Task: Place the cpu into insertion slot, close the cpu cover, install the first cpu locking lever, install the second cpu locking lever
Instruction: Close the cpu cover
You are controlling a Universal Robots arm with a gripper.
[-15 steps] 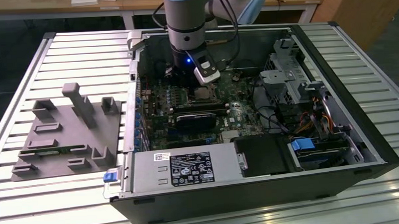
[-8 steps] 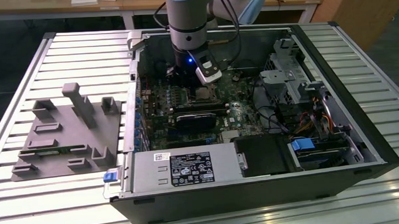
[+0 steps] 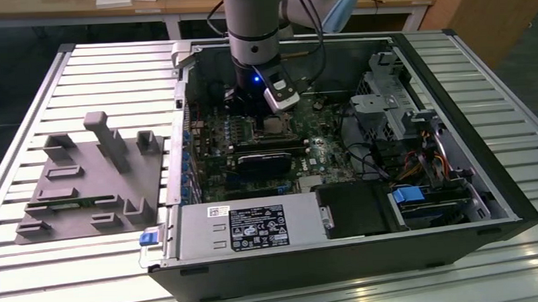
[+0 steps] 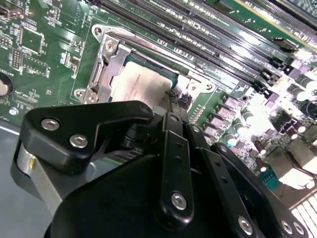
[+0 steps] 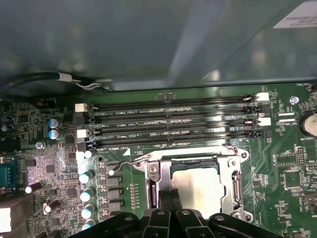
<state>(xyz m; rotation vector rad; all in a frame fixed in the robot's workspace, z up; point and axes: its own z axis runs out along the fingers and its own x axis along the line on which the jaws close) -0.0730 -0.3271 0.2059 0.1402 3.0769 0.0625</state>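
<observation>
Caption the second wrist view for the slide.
Hand with fingers together at the edge of the cpu cover, which frames the cpu on the motherboard.

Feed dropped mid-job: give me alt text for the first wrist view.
The tool sits at the edge of the insertion slot, where the cpu cover lies flat around the silver cpu. A thin wire lever sticks out from the socket's corner, near four long memory slots.

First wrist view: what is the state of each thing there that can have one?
cpu: seated in the insertion slot.
cpu cover: lowered flat around the cpu.
locking lever: looks held down, latched.
memory slots: empty.
tool: shut, tips at the cpu's edge.
</observation>
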